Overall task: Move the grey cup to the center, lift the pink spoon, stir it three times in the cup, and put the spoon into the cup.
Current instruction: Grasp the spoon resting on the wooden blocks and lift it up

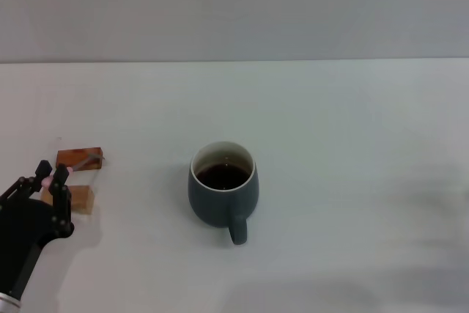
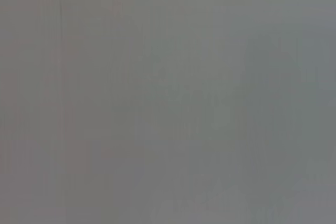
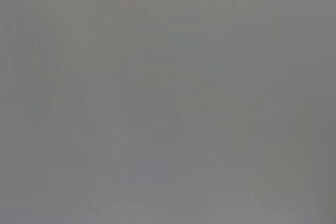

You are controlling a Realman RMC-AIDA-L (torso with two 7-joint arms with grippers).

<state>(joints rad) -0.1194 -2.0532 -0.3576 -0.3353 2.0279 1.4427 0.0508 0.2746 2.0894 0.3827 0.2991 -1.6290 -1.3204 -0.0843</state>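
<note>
The grey cup (image 1: 223, 196) stands upright at the middle of the white table, its handle towards me, with dark brown liquid inside. The pink spoon (image 1: 61, 174) is held in my left gripper above two small wooden blocks; a bit of its pink handle shows at my left gripper, and its thin far end reaches over the farther block. My left gripper (image 1: 53, 179) is at the table's left front, closed on the spoon's handle and over the nearer block. The right gripper is out of view. Both wrist views show only flat grey.
Two small wooden blocks sit at the left: a reddish one (image 1: 79, 159) farther back and a paler one (image 1: 80, 200) nearer, partly behind my left gripper. The white table (image 1: 352, 181) runs back to a grey wall.
</note>
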